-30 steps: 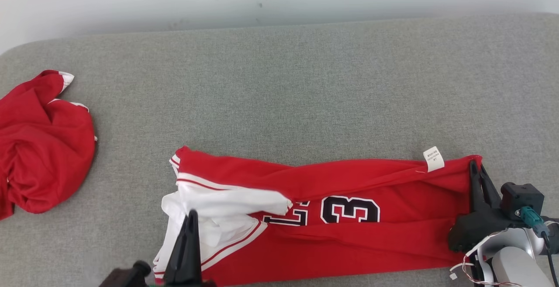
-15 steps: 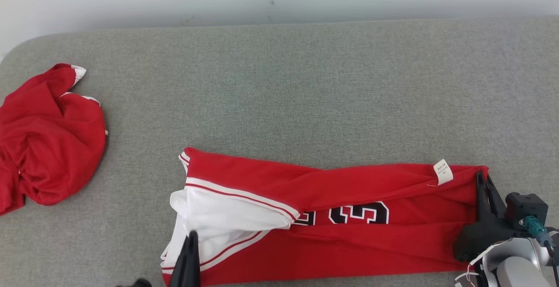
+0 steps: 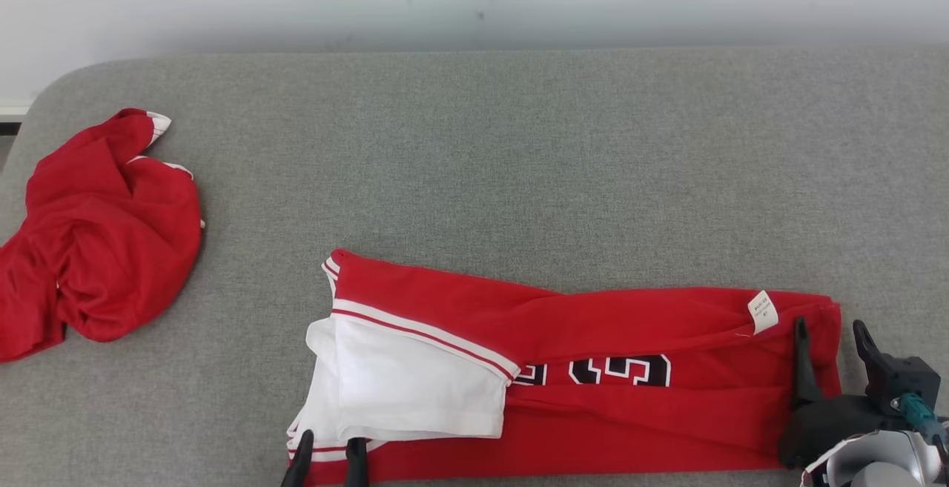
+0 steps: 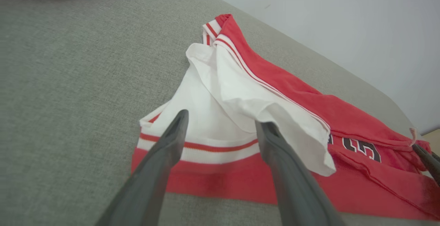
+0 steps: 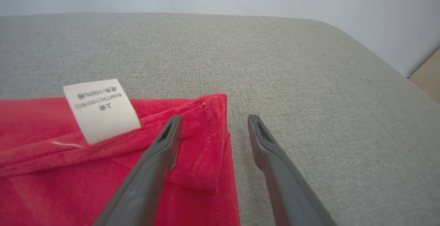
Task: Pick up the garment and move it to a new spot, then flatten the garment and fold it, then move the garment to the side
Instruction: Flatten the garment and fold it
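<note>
Nearest me, L tool (image 3: 330, 444) sits at the desk's front edge w/ both fingers spread wide over the white striped hem, gripping nothing. R tool (image 3: 829, 324) is likewise wide open at the other end: one finger over the red corner, the other over bare desk (image 3: 519, 161), nothing held.

Between them the garment (image 3: 593, 324), a red jersey w/ black-and-white numerals, lies flat near the front of the desk in a long band running L to R. Its far long edge looks doubled over toward the front, partly covering the numerals. At the L end a white panel (image 3: 415, 383) is turned out on top; care label (image 3: 762, 312) sticks up near the R corner.

Judging progress: pick-up, move & flatten look done, and a first lengthwise fold seems in place. Prob left: tidy the white flap, fold across the length, then shift the bundle to the side.

Further back at far L, a second red garment (image 3: 104, 250) sits crumpled, well apart.
</note>
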Controlling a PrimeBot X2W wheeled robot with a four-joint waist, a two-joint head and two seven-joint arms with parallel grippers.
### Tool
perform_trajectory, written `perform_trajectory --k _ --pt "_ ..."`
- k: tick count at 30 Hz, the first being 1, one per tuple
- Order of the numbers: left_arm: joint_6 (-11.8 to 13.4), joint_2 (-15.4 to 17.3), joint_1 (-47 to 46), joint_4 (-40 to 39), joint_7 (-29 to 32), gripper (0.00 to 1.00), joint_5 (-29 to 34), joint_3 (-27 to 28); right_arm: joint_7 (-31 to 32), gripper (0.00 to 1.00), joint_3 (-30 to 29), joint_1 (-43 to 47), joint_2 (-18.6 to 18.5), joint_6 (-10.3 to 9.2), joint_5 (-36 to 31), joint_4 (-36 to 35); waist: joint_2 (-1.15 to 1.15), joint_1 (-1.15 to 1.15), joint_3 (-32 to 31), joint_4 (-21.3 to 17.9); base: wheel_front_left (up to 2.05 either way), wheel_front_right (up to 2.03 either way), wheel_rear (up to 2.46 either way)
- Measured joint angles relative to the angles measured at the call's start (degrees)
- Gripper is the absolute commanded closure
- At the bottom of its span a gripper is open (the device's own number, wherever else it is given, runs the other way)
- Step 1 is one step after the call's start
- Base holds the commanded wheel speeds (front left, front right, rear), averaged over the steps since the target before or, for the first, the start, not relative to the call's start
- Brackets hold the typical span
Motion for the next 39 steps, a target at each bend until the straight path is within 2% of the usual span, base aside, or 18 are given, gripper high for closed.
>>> perform_trajectory --k 6,13,16,21,27,33,39 --pt "0.0 0.0 1.5 0.7 0.0 0.00 0.5 3.1 -0.1 0.00 -1.7 2.3 1.1 -0.01 0.2 -1.4 0.01 0.00 -1.3 0.0 0.00 0.00 0.00" --pt "0.0 0.0 2.6 -1.9 0.1 0.00 3.3 14.2 -0.2 0.00 -4.8 6.1 3.0 -0.02 0.3 -4.8 0.00 0.00 -3.2 0.0 0.00 0.00 0.00" --pt "0.0 0.0 2.5 -4.5 0.1 0.00 4.6 16.3 -0.2 0.00 -5.7 8.0 3.8 -0.02 0.2 -7.4 0.00 0.00 -4.2 -0.2 0.00 0.00 0.00" --pt "0.0 0.0 1.6 -8.6 0.1 0.00 7.7 15.1 -0.2 0.00 -4.5 8.9 4.6 -0.02 -0.1 -12.4 0.00 0.00 -6.0 -0.8 0.00 0.00 0.00" --pt "-0.3 0.8 -2.4 -7.3 0.1 0.00 12.5 10.5 -0.4 0.00 -3.4 8.9 5.4 0.03 -0.2 -16.1 0.00 0.00 -8.3 -1.7 0.00 0.00 0.00" --pt "-3.2 4.4 -3.9 -3.7 0.2 0.00 15.0 7.7 -0.6 0.00 -2.1 9.4 5.8 0.57 0.8 -17.1 0.00 0.00 -11.0 -2.3 0.00 0.00 0.00" --pt "-5.2 5.5 -4.2 -0.2 3.5 0.00 14.0 7.2 -0.6 0.00 -0.5 10.2 6.1 1.60 2.3 -17.6 0.00 0.00 -13.0 -2.6 0.00 0.00 0.00"
